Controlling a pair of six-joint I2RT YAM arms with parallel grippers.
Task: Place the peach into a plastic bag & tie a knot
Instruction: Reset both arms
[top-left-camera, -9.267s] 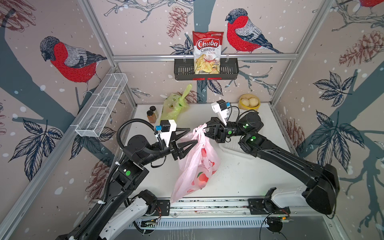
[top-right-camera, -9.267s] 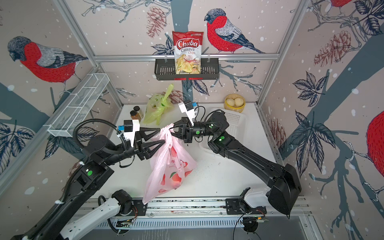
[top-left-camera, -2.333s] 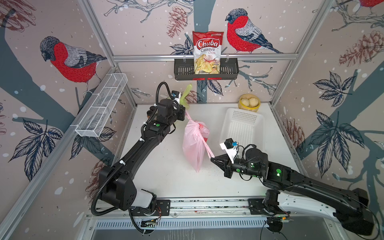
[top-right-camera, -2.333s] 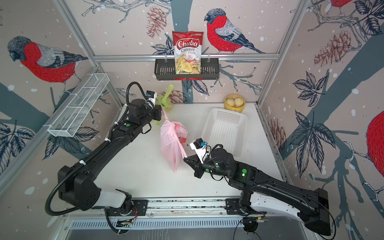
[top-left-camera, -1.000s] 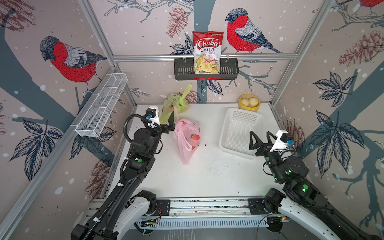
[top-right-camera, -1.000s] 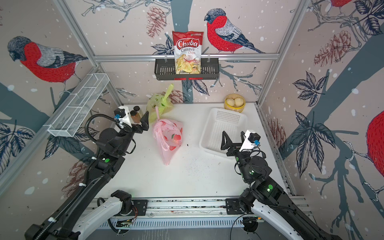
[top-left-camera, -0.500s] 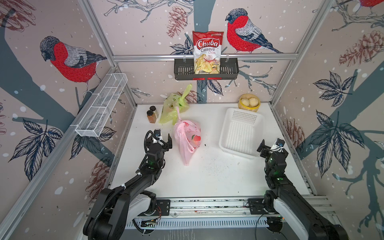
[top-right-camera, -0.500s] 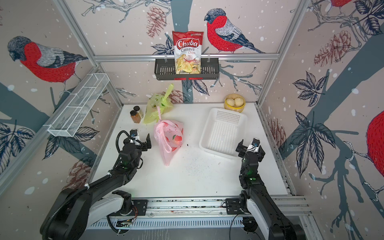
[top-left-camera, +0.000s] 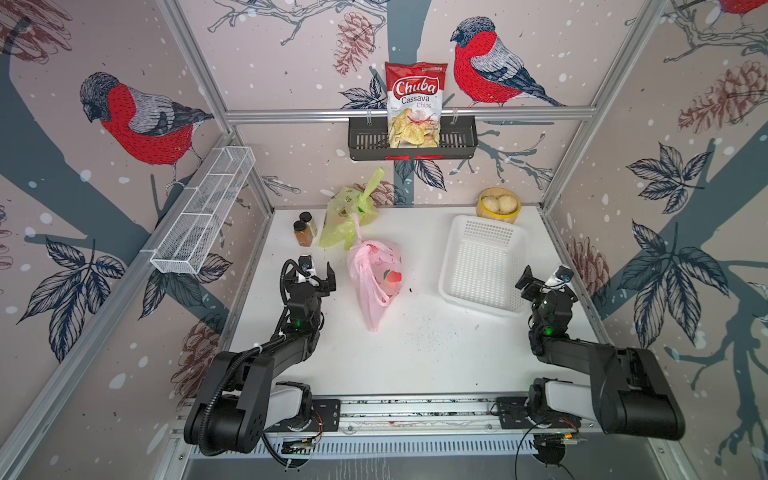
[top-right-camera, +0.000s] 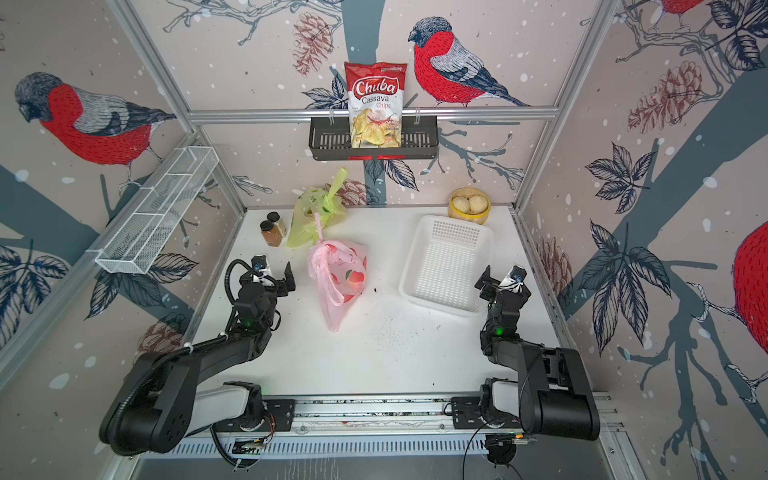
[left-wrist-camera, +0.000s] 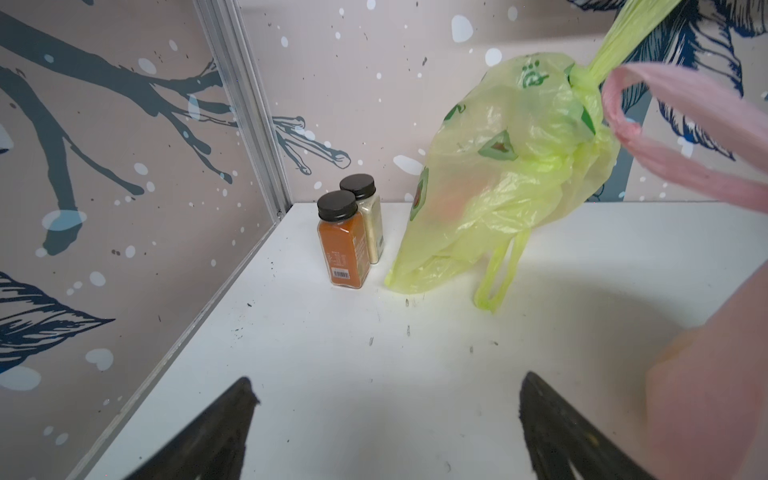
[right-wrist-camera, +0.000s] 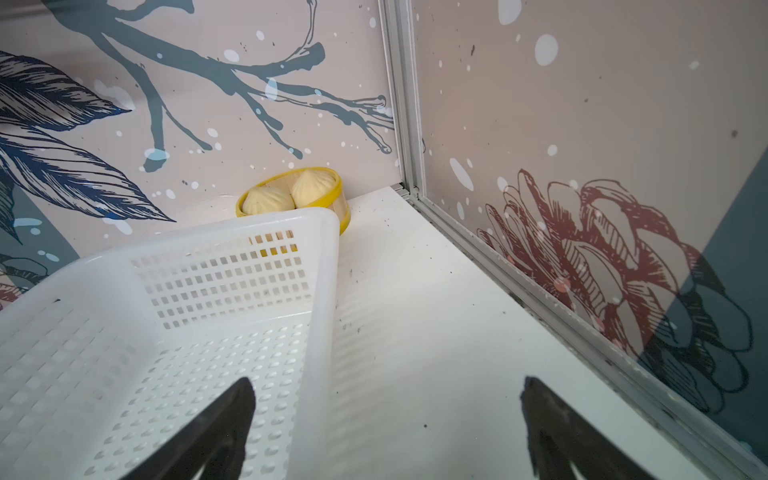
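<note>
The pink plastic bag (top-left-camera: 376, 286) (top-right-camera: 338, 282) with peach prints lies on the white table, its neck gathered and its handle strand pointing toward the back wall. A red-orange peach shape (top-left-camera: 390, 276) shows through the film; I cannot tell fruit from print. My left gripper (top-left-camera: 309, 275) (top-right-camera: 266, 277) hovers above the table just left of the bag, open and empty (left-wrist-camera: 384, 415), with the bag's blurred side (left-wrist-camera: 715, 374) beside it. My right gripper (top-left-camera: 546, 286) (top-right-camera: 503, 286) sits open and empty by the near right corner of the white basket (right-wrist-camera: 386, 415).
A tied yellow-green bag (top-left-camera: 347, 212) (left-wrist-camera: 511, 174) and two spice jars (top-left-camera: 303, 230) (left-wrist-camera: 343, 241) stand at the back left. The white basket (top-left-camera: 482, 262) (right-wrist-camera: 166, 324) and a yellow steamer with buns (top-left-camera: 498, 203) (right-wrist-camera: 291, 195) are at the back right. A chips bag (top-left-camera: 415, 104) sits in a wall rack.
Both arms have drawn back from the bag and folded toward the front, left and right. The pink bag, let go earlier, lies still on the table.
</note>
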